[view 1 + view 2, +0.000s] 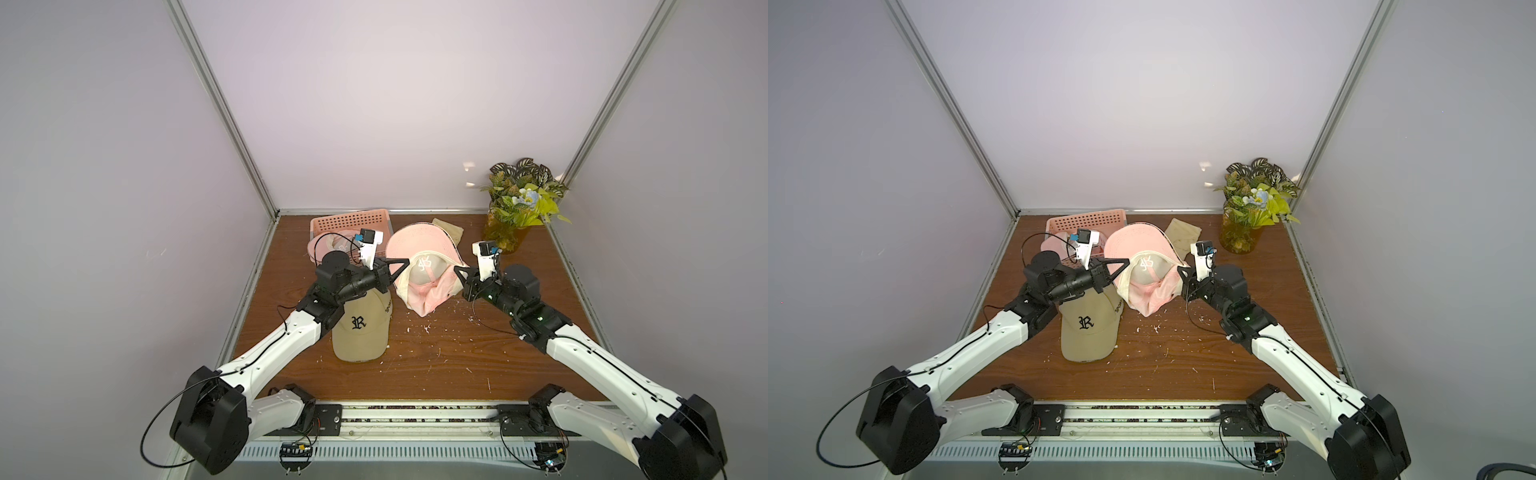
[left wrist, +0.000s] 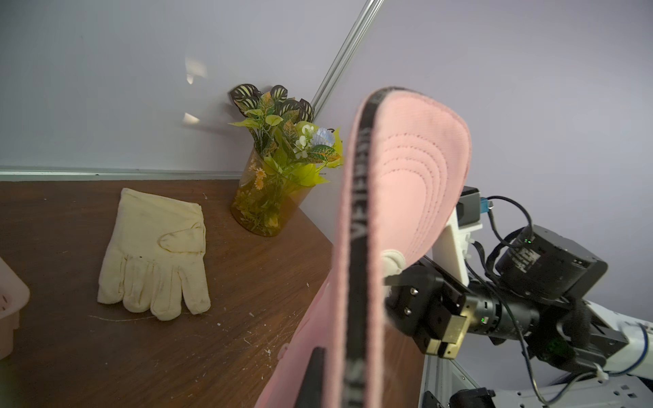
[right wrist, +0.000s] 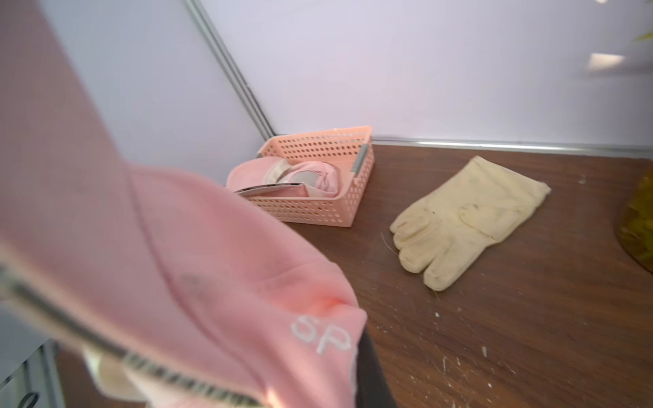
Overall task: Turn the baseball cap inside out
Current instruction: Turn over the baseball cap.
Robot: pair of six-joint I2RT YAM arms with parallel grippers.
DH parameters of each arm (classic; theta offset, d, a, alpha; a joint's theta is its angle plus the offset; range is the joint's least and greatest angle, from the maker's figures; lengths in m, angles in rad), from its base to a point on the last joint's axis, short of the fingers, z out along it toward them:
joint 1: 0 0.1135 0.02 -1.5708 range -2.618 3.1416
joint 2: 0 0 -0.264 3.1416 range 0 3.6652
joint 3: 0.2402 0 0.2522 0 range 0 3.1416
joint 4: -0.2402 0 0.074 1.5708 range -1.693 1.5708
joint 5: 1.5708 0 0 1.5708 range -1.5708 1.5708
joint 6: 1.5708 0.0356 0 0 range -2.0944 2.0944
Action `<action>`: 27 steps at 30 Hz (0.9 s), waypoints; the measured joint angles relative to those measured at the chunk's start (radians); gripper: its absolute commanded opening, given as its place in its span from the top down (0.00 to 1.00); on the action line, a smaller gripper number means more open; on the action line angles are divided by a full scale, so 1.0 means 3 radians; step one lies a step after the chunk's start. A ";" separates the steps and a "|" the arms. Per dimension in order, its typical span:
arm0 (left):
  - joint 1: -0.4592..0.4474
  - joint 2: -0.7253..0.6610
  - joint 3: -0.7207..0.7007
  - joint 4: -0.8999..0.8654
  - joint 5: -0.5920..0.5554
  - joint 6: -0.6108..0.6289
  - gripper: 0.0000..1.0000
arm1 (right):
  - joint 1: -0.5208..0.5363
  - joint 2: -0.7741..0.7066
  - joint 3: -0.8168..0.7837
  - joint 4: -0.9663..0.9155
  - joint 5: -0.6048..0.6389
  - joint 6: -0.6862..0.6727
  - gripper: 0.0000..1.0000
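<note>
Starting at the far left of the desk: a pink basket sits against the back edge with another pink cap tucked in it. In front of that is the left end effector, clamped shut on the left rim of the pink baseball cap. Under that arm's wrist, nearer the front edge, a tan cap with a black R sits crown-up, touching nothing that's being worked on.

The pink baseball cap hangs mid-desk between the two end effectors. Its brim stands up toward the back edge and a pale panel with a stitched logo faces the top camera, while the soft pink crown sags down. I honestly can't tell if the lowest fold touches the desk.

Behind it, near the back edge, a cream glove lies flat, partly hidden by the brim in both top views. The right end effector is pinched closed on the cap's right rim. In the far right corner there's an amber vase of fake plants, just behind that wrist.
</note>
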 measured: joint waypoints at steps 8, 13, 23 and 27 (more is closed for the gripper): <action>-0.0001 0.0074 0.0005 0.0010 -0.0004 -0.0266 0.98 | 0.0103 0.0439 0.0219 -0.0193 0.0559 0.0191 0.85; 0.0003 0.0080 0.0005 0.0015 -0.0146 -0.0371 0.98 | 0.0075 0.0633 0.0220 -0.0209 0.0654 0.0256 0.74; 0.0005 0.0144 0.0004 0.0043 -0.0483 -0.0448 0.98 | 0.0045 0.1118 0.0285 -0.0416 0.0548 0.0256 0.62; 0.0005 0.0182 -0.0004 0.0088 -0.0646 -0.0435 0.98 | 0.0042 0.1115 0.0285 -0.0450 0.0456 0.0212 0.64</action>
